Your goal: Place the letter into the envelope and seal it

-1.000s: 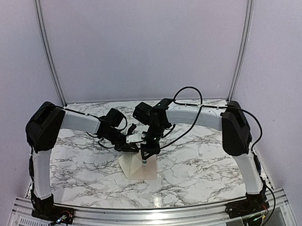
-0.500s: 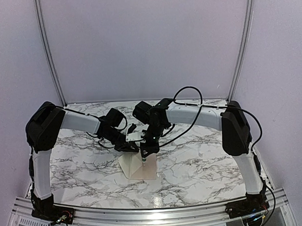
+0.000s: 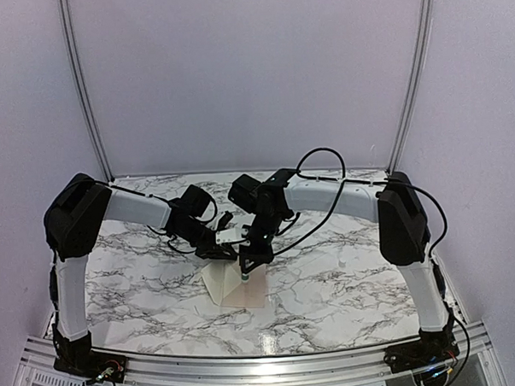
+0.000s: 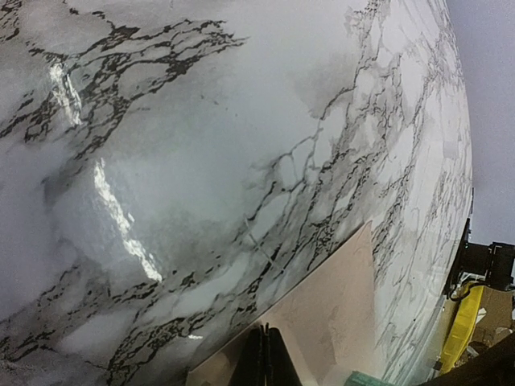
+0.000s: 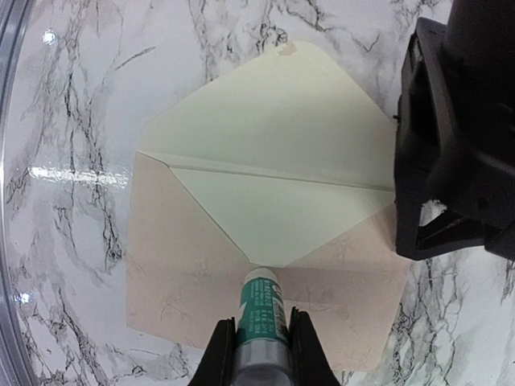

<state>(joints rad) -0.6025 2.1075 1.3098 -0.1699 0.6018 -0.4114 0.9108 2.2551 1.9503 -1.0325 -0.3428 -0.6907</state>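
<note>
Sealing step judged in hand: the right gripper (image 5: pixel 264 347) grasps a glue stick (image 5: pixel 259 299) below the open-flapped envelope (image 5: pixel 273 121) at frame centre, the left gripper (image 4: pixel 264 363) is clenched, and the next move calls for gluing the flap edges.

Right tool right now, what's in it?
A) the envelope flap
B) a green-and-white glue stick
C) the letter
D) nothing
B: in the right wrist view the right tool is clamped on the glue stick, whose tip points at the open envelope.
</note>
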